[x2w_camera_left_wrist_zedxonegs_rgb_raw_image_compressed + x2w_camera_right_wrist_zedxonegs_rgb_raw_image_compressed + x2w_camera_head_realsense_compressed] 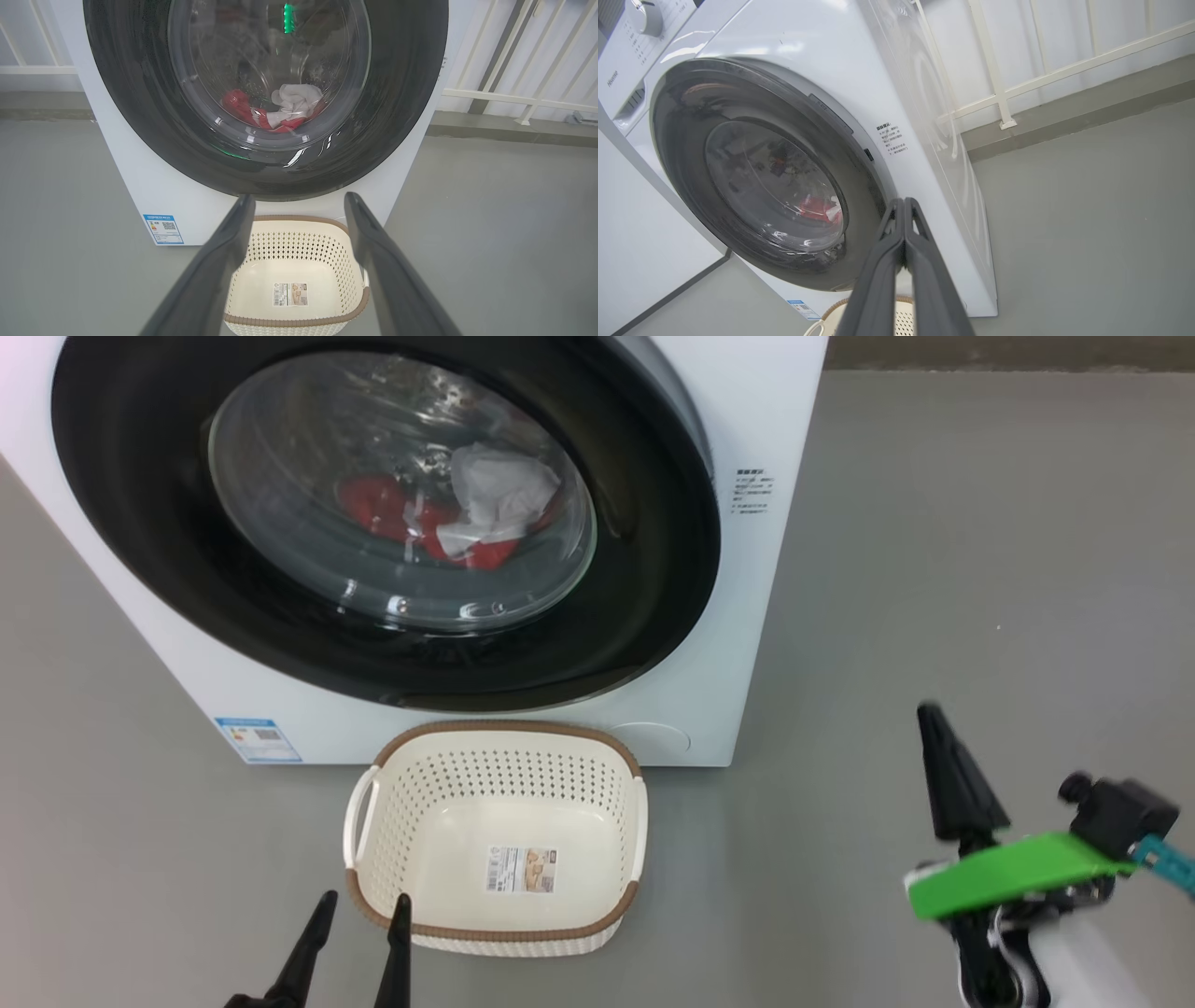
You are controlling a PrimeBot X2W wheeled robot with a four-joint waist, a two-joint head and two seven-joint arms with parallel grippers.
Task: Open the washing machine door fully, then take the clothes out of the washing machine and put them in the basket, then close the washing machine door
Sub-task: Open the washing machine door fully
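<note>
The left gripper [364,899], its fingers spread wide and empty, hovers with the small cream perforated plastic basket [509,728], brown woven-look rim, just ahead on the grey floor [934,569]. Beyond the basket stands the big white front-loading washing machine [766,429], its round glossy black-rimmed glass door [653,569] shut over the red-and-white fabric clothes [401,518]. The right gripper [931,714], fingers pressed together on nothing, has the machine ahead to its left.

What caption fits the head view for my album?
Red and white clothes behind the closed washing machine door, basket waiting in front.
</note>
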